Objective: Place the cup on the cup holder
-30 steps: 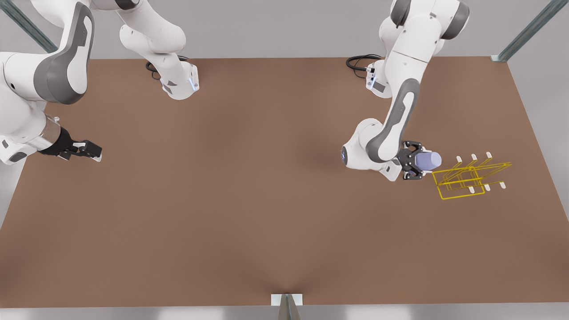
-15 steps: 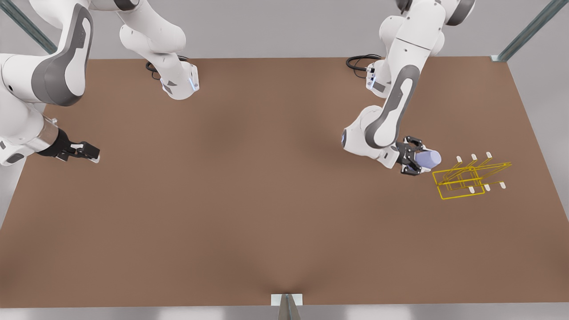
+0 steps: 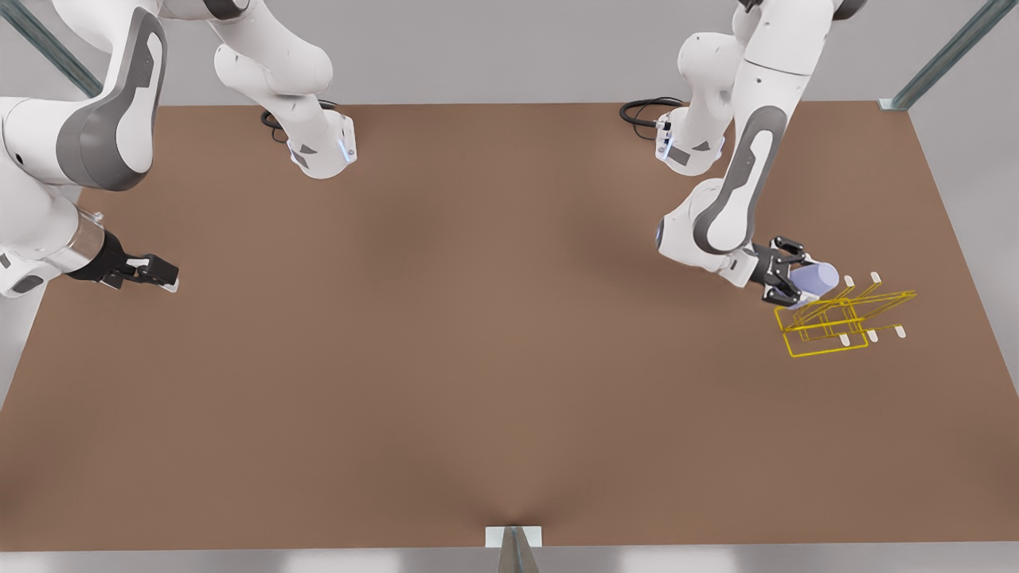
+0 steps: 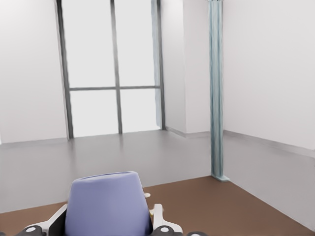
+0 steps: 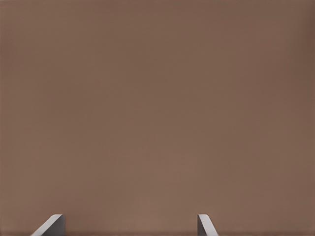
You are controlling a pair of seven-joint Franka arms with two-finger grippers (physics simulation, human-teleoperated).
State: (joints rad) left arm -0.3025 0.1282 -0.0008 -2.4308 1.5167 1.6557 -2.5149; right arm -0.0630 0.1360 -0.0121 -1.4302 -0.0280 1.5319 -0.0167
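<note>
The lavender-blue cup (image 3: 820, 278) lies on its side in my left gripper (image 3: 798, 275), which is shut on it at the front view's right. The cup hangs just over the back left corner of the yellow wire cup holder (image 3: 836, 318), close to its white-tipped prongs. Whether it touches a prong I cannot tell. From the left wrist, the cup (image 4: 108, 204) sits between the fingers (image 4: 165, 227). My right gripper (image 3: 163, 274) waits open above the table at the front view's left, its fingertips (image 5: 53, 225) wide apart over bare brown surface.
The brown table (image 3: 446, 358) stretches wide between the two arms. Both arm bases (image 3: 322, 151) (image 3: 685, 151) stand at the far edge, with a black cable (image 3: 645, 107) beside the second. The rack sits near the table's edge on the front view's right.
The left arm has carried the cup toward the front view's right, from beside the rack to over its corner. The right gripper has barely shifted.
</note>
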